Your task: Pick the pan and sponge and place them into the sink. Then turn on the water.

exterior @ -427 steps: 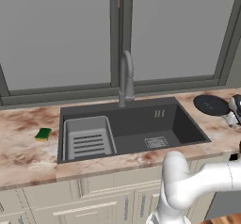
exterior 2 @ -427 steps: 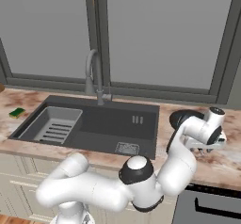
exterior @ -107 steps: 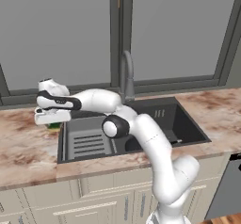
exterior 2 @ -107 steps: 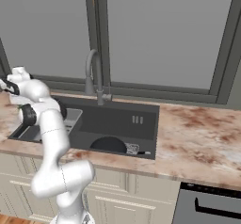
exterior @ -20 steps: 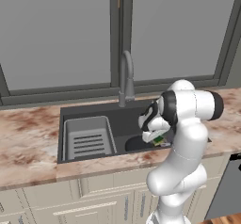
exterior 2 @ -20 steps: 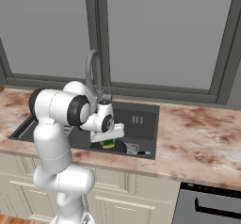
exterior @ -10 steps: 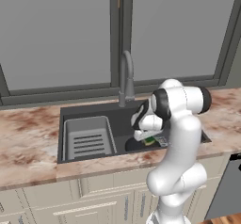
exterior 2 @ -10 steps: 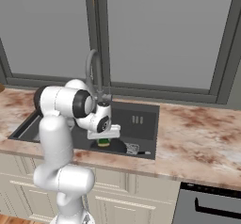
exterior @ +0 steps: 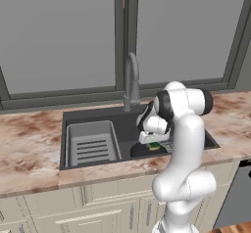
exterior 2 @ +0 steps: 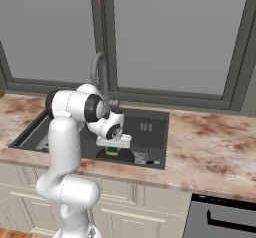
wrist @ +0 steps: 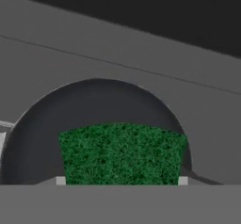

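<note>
Arm is bent down into the sink [exterior: 88, 114], a wide dark grey rectangular basin set in a mottled pink-brown stone counter [exterior: 29, 144]. Gripper [exterior: 154, 142] hangs low over the basin's right half, pointing down. In the hand view the sponge [wrist: 121, 153] sits between the finger tips: a coarse, speckled green face, roughly trapezoid from this angle, with both side edges meeting the small pale pads at the bottom, so the jaws appear closed on it at about sponge width, though the contact itself is cut off by the frame edge. Directly beneath lies the pan [wrist: 94, 105], round, shallow, matte black, smooth curved rim, resting on the flat basin floor. From the right base view the sponge [exterior 2: 113, 150] shows as a green-and-yellow sliver just above the pan [exterior 2: 122, 156]; touching or apart, cannot tell. A lighter grey ribbed rack [exterior: 91, 144] fills the basin's left half. The slim arched dark grey faucet [exterior: 131, 80] stands behind the basin, before the window.
</note>
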Controlling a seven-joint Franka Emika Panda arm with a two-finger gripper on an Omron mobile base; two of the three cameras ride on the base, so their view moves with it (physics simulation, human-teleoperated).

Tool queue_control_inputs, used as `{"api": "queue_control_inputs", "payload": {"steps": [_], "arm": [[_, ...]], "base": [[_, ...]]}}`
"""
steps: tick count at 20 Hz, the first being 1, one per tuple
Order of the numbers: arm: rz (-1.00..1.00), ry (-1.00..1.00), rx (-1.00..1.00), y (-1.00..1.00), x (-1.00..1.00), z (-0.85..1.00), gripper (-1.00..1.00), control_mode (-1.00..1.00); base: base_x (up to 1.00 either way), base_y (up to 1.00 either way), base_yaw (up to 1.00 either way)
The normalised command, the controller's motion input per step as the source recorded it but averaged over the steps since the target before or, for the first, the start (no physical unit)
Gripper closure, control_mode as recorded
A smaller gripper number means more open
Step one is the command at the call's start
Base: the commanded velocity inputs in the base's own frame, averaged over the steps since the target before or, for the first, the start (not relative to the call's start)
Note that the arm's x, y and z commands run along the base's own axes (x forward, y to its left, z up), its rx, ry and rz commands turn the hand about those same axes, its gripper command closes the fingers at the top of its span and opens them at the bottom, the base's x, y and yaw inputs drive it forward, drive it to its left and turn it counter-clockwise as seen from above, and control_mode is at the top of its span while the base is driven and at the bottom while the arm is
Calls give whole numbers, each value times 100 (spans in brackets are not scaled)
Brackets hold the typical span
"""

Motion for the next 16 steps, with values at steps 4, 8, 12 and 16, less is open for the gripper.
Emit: {"api": "queue_control_inputs", "payload": {"steps": [4,8,12,16], "arm": [[9,0,5,-34,1,-37,100,-100],[8,0,2,-24,8,-40,100,-100],[8,0,0,-17,11,-40,100,-100],[8,0,0,-16,8,-31,100,-100]], "base": [[0,0,0],[0,0,0],[0,0,0],[0,0,0]]}}
